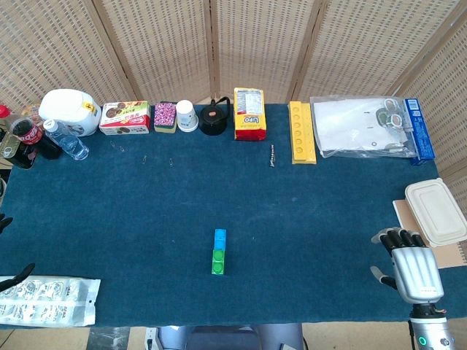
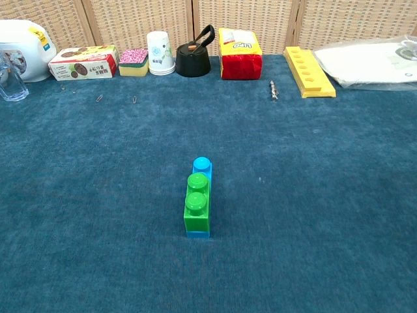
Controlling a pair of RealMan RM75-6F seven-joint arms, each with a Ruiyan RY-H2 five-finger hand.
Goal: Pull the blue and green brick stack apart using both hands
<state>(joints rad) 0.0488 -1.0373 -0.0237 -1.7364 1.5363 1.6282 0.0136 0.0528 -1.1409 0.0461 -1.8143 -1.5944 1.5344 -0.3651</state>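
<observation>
The brick stack lies in the middle of the blue cloth, towards the front edge. A green brick [image 1: 218, 262] [image 2: 197, 207] sits on a longer blue brick [image 1: 220, 238] [image 2: 202, 167], whose far stud shows uncovered. My right hand [image 1: 412, 264] hovers at the front right corner, far from the stack, fingers stretched out and holding nothing. Of my left hand [image 1: 14, 248] only dark fingertips show at the left edge, spread apart, well away from the bricks. The chest view shows neither hand.
Along the back edge stand bottles [image 1: 29, 138], a white jug [image 1: 70, 111], a biscuit box [image 1: 125, 117], a paper cup [image 1: 187, 115], a black pot [image 1: 214, 118], a yellow packet [image 1: 249, 114], a yellow tray [image 1: 301, 132] and a plastic bag [image 1: 361, 127]. A blister pack [image 1: 47, 300] lies front left, a lidded box [image 1: 436, 210] right.
</observation>
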